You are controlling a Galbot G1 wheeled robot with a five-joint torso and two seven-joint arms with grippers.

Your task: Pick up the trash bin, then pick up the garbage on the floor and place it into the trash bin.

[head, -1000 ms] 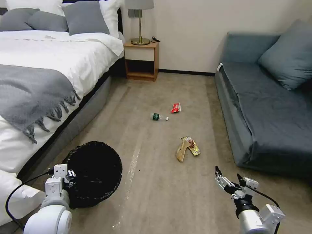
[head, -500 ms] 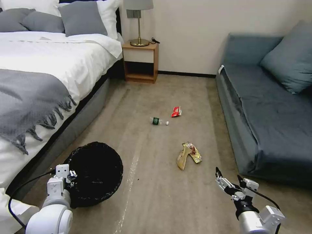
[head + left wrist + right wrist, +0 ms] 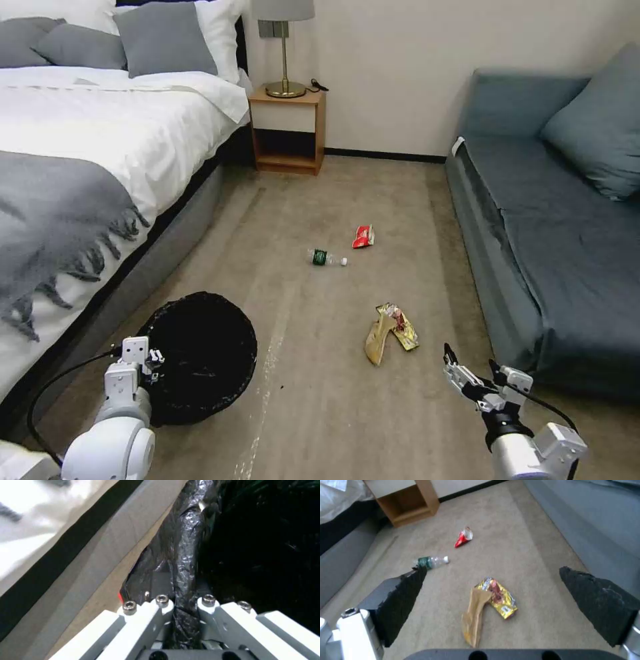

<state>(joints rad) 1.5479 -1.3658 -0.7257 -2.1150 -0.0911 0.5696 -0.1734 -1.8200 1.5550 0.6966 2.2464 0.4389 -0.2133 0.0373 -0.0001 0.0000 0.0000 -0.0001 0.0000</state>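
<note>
Left gripper (image 3: 185, 605) pinches the trash bin (image 3: 200, 353) rim, lower left. Right gripper (image 3: 475, 375) spread wide, empty, above carpet (image 3: 320, 400) near wrappers (image 3: 390, 325).

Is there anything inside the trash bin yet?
Nothing visible: the trash bin shows only its black liner, and the left tool is shut on the rim. The liner's dark folds hide the bottom. The bottle and wrappers lie on the carpet.

Print on the yellow wrapper (image 3: 501, 598) seems unreadable.
</note>
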